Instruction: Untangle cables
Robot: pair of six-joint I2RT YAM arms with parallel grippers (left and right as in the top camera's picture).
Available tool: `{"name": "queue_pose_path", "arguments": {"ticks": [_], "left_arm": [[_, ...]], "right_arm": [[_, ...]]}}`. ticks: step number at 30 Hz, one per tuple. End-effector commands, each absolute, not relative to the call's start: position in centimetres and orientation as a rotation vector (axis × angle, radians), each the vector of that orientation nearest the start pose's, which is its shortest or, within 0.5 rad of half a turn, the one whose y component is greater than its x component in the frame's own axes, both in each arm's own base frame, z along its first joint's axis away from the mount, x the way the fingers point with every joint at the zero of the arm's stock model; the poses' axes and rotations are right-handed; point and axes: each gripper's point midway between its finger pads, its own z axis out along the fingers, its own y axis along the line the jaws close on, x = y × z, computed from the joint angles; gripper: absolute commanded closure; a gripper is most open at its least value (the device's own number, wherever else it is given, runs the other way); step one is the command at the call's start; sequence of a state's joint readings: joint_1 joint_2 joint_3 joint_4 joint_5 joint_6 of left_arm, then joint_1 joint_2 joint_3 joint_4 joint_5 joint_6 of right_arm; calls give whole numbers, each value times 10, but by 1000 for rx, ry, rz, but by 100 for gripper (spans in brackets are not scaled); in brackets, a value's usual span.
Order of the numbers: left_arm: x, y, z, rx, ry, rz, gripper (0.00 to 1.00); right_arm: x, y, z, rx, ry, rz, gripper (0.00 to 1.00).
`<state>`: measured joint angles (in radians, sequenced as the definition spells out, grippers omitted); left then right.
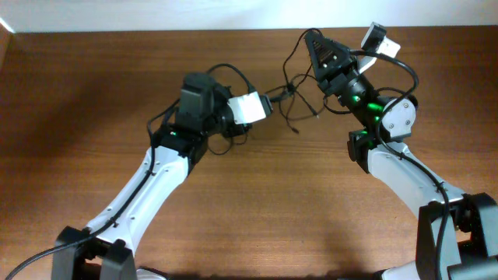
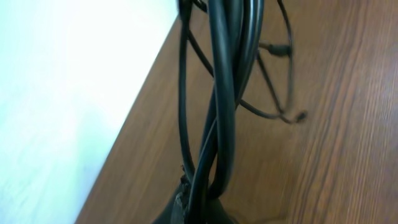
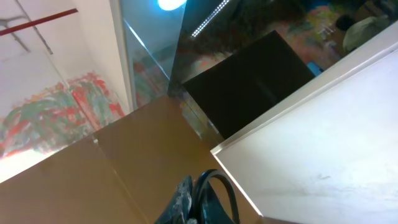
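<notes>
Several thin black cables (image 1: pixel 294 97) lie tangled at the far middle of the wooden table, strung between my two grippers. My left gripper (image 1: pixel 271 99) is shut on one end of the bundle. In the left wrist view the twisted cables (image 2: pixel 221 93) run up from the shut left gripper (image 2: pixel 200 204), and two small plugs (image 2: pixel 283 48) dangle beyond. My right gripper (image 1: pixel 312 36) is raised near the far edge and shut on a cable loop. In the right wrist view that loop (image 3: pixel 227 186) arches out of the right gripper (image 3: pixel 194 208).
The wooden table (image 1: pixel 117 93) ends at a white wall (image 1: pixel 194 14) along the far edge, close behind the right gripper. The right arm's own thick black cable (image 1: pixel 405 70) loops beside its wrist.
</notes>
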<state>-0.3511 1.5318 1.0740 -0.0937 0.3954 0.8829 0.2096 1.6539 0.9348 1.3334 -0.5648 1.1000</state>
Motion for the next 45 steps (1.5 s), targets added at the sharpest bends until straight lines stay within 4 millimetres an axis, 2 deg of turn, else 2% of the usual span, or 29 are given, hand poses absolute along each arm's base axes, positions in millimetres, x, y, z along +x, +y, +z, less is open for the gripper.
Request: {"name": "queue_pose_path", "arguments": {"ticks": [1,3,6,9,12,14,18,21,22,24,25,27,29,32,35,39,45], "left_arm": [[398,-238,208,1405,1476,-132,100],[393,-246,206,1423,1471,-149,100],[380,-243,187,1469,1549,-191,100],[356,-229,153,1541,1723,-242,100],[359,-214,143,1540,1803,-154,100],[360,-213,142,1537,1813,-147,100],[363,-211,144,1475,1856,-156,100],[376,-200,145,1372,1924,-76,100],[382,-195,147,1328,1946,-47,100],[396,-181,152,1180,2006,-3,100],[403,-171,155,1096,2036,0,100],[416,-156,162,946,2071,-21,100],[422,-152,168,916,2052,-18,100],[434,-157,194,878,1946,-5,100],[439,-165,224,858,1828,-31,100],[439,-175,240,842,1768,-95,100],[442,-176,247,773,1767,-140,100]], "right_arm": [[404,200,393,-137,1182,1489,96],[403,200,394,-134,1176,1488,96],[403,194,401,-119,1134,1474,96],[406,187,407,-77,1094,1454,96],[409,184,408,-57,1088,1446,96],[412,181,405,-43,1102,1439,96],[433,165,386,56,1199,1428,96],[451,155,358,151,1326,1411,95],[455,153,350,174,1361,1407,93],[461,151,335,213,1427,1403,73],[462,151,331,224,1444,1402,60],[462,152,327,227,1463,1406,12],[460,155,327,207,1472,1419,0],[452,166,320,147,1526,1464,1],[443,178,297,124,1660,1529,1],[428,192,269,113,1825,1618,1],[402,205,267,-33,1892,1734,1]]}}
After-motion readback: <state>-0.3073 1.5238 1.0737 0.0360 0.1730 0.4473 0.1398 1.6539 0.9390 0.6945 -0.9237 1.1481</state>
